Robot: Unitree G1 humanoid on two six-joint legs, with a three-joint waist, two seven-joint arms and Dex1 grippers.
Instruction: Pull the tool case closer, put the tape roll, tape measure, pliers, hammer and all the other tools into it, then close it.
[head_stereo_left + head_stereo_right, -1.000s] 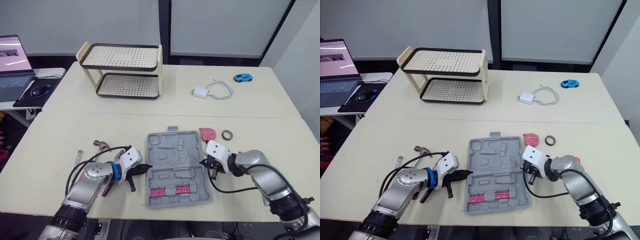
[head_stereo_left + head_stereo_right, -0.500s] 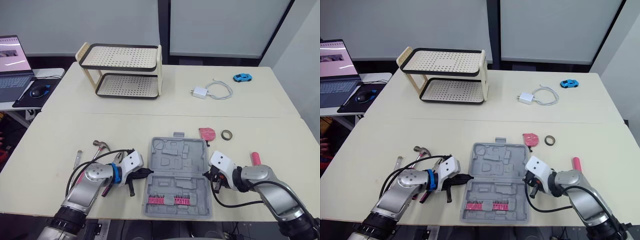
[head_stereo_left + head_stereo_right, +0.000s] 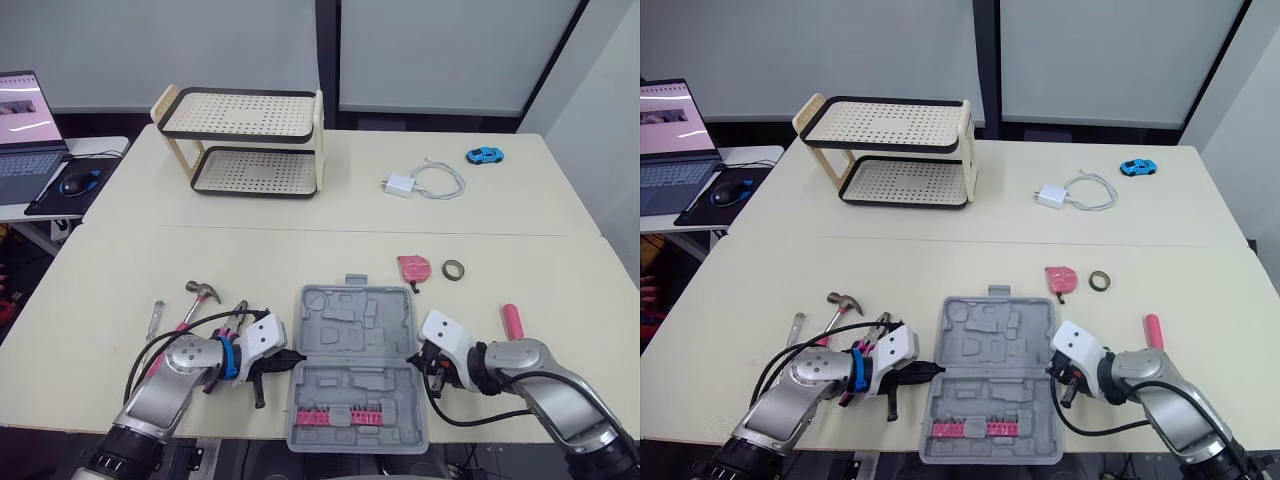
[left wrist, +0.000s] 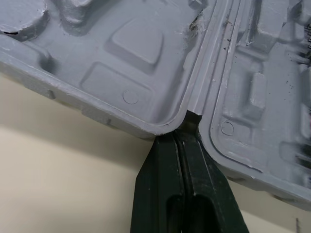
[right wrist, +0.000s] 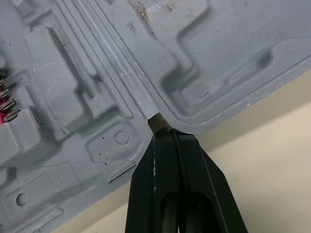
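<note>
- Near the front edge of the counter (image 3: pixel 300 250), the tool case (image 3: pixel 357 340) lies open and flat. Its lid half is away from me, and the tray half with the pink bit strip (image 3: pixel 336 417) is toward me.
- My left pincer (image 3: pixel 288 357) is closed, finger against finger, with its tips lodged in the hinge notch on the case's left side.
- My right pincer (image 3: pixel 424 358) is likewise closed, with its tips in the matching notch on the right side.
- Step in hand, as I judge it: drawing the case closer. Both arms should pull evenly so the case does not yaw, with the tips held low so they cannot ride out of the notches.
- The near rim appears to reach the counter's front edge, so I judge little travel remains.
- Awaiting loading: hammer (image 3: pixel 200 293) and pliers (image 3: pixel 236 314) near my left pincer; tape measure (image 3: pixel 414 267) and tape roll (image 3: pixel 454 268) beyond the case's far right corner.
</note>
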